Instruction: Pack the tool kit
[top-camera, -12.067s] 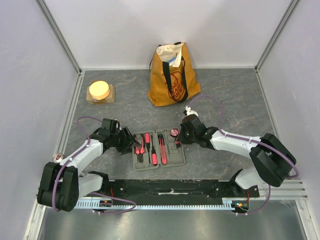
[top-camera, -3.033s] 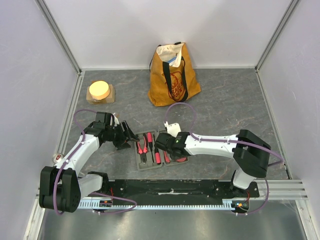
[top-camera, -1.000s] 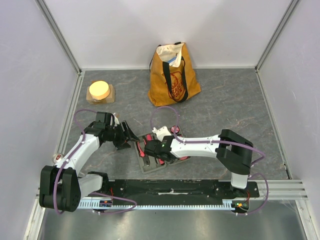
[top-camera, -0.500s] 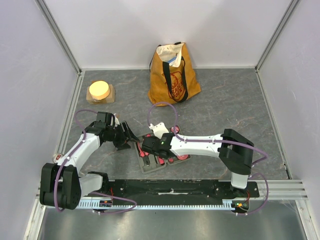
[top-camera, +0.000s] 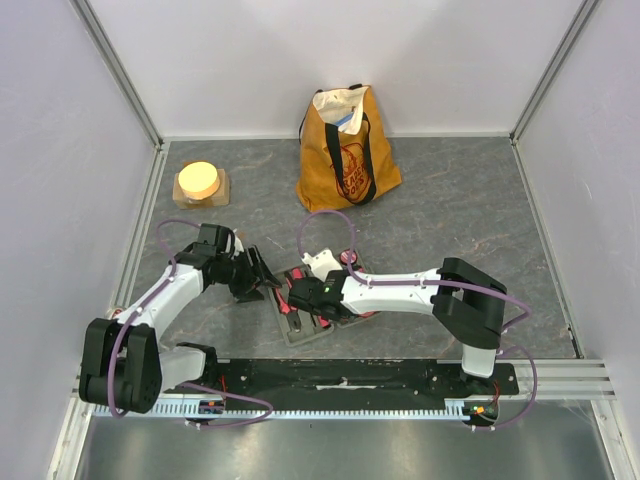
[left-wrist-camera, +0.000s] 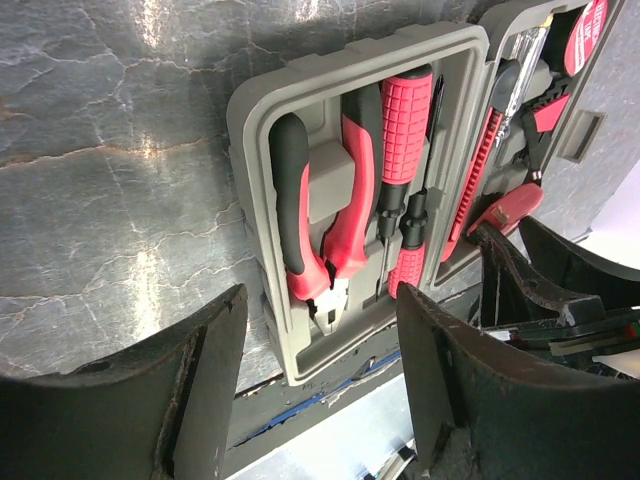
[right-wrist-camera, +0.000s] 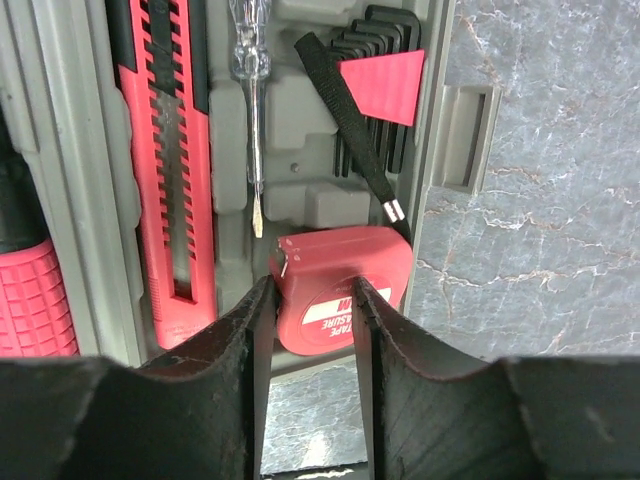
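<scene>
The tool kit's grey case (top-camera: 297, 334) lies open on the table between the two arms. In the left wrist view its left half (left-wrist-camera: 250, 150) holds red-and-black pliers (left-wrist-camera: 340, 240) and red-handled screwdrivers (left-wrist-camera: 405, 120). My left gripper (left-wrist-camera: 320, 400) hovers open at that half's back left corner, touching nothing. The right half (right-wrist-camera: 432, 200) holds a red knife (right-wrist-camera: 165, 150), a clear-handled screwdriver (right-wrist-camera: 250, 60), hex keys (right-wrist-camera: 380, 90) and a red tape measure (right-wrist-camera: 340, 260). My right gripper (right-wrist-camera: 310, 340) sits just above the tape measure, jaws apart and narrower than the tape measure.
A mustard-yellow tote bag (top-camera: 345, 150) stands at the back centre. A round yellow-topped tan block (top-camera: 200, 182) sits at the back left. Walls close in both sides, and the black base rail (top-camera: 340, 375) runs just near of the case.
My right gripper's jaws have widened over the tape measure and the arm shifted a little left. The left gripper stayed about where it was.
</scene>
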